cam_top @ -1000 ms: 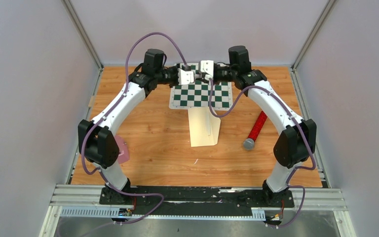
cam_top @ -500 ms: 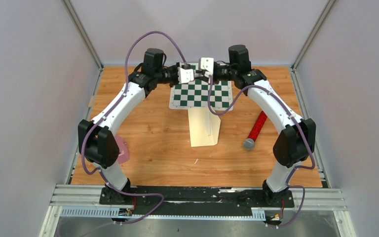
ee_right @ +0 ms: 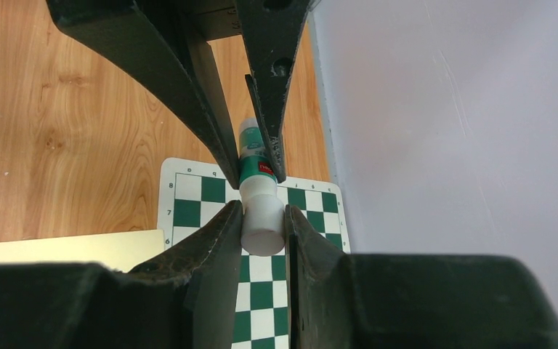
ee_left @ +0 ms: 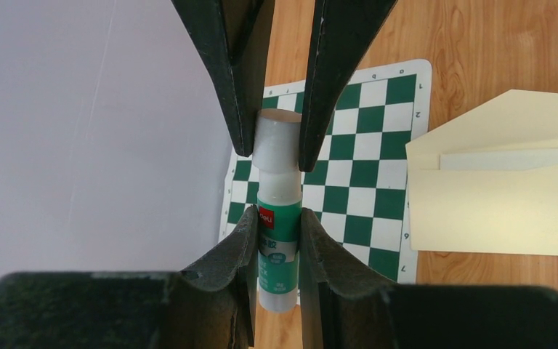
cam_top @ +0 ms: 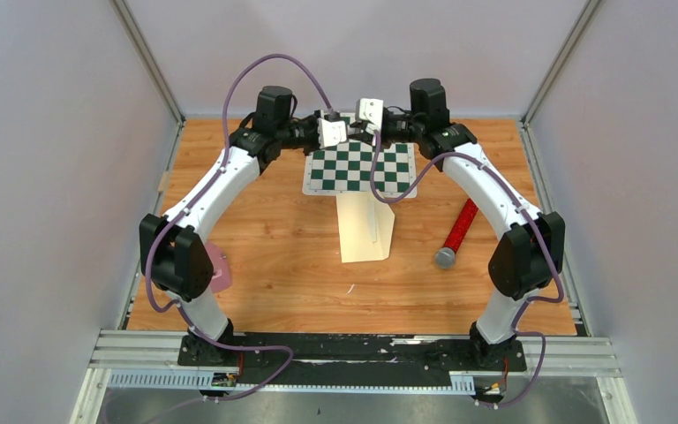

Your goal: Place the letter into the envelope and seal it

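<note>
Tabletop of light wood (cam_top: pixel 274 230) fills the overhead view, with both arms arching to meet above a green-and-white chessboard mat (cam_top: pixel 359 170) at the far side. A cream envelope (cam_top: pixel 366 228) lies flat at mid-table, its far end meeting the mat's near edge and its triangular flap open. A pale strip of the letter (ee_left: pixel 512 158) shows inside the mouth, so the insertion looks done. Sealing appears to be the step in hand. The left gripper (ee_left: pixel 277 218) pinches the green-labelled body of a glue stick (ee_left: pixel 278 200) held above the mat, and the right gripper (ee_right: pixel 261 214) pinches its white cap (ee_right: pixel 260 225). The next move likely calls for pulling the two grips apart straight along the stick, then carrying the open glue to the flap. From overhead, the crowded wrists hide the stick. Whether the cap has begun to loosen cannot be told. Most of the letter is hidden in the envelope. A red tube (cam_top: pixel 459 228) lies to the right, and a pink object (cam_top: pixel 220 268) is largely hidden behind the left arm.
</note>
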